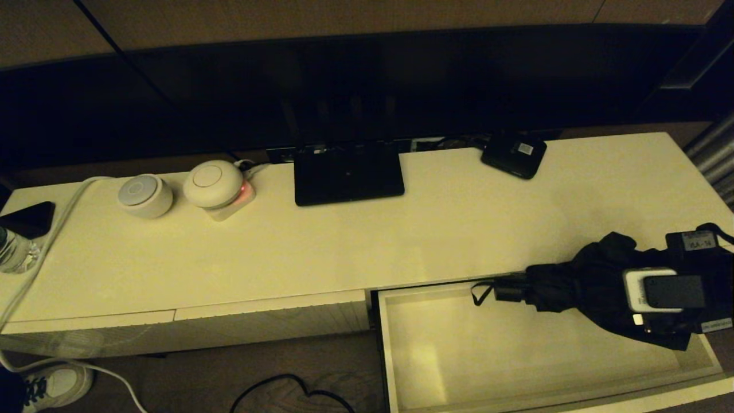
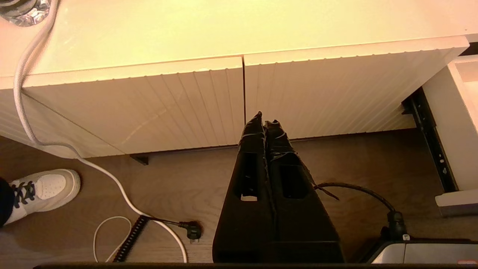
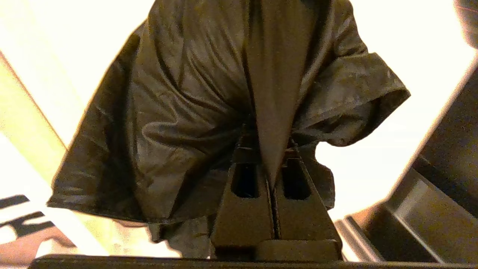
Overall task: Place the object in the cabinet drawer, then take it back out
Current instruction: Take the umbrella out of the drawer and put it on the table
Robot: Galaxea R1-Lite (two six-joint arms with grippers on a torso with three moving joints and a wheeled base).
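The object, a black folding umbrella (image 1: 573,284), hangs over the back right part of the open cabinet drawer (image 1: 385,344), level with the cabinet top's front edge. Its short handle (image 1: 507,290) and thin strap loop point left. My right gripper (image 3: 266,149) is shut on a fold of the umbrella's bunched fabric (image 3: 179,112), and its fingertips are buried in the cloth. The drawer's pale inside is bare. My left gripper (image 2: 264,121) is shut on nothing and sits low in front of the closed ribbed drawer fronts (image 2: 149,108). The open drawer's side wall (image 2: 453,123) shows beside it.
On the cabinet top stand a flat black router (image 1: 348,172), a small black box with a white sticker (image 1: 514,154) and two round white devices (image 1: 145,195). A white cable (image 1: 34,269) and a bottle (image 1: 11,249) are at the far left. Cables and a shoe (image 2: 44,186) lie on the floor.
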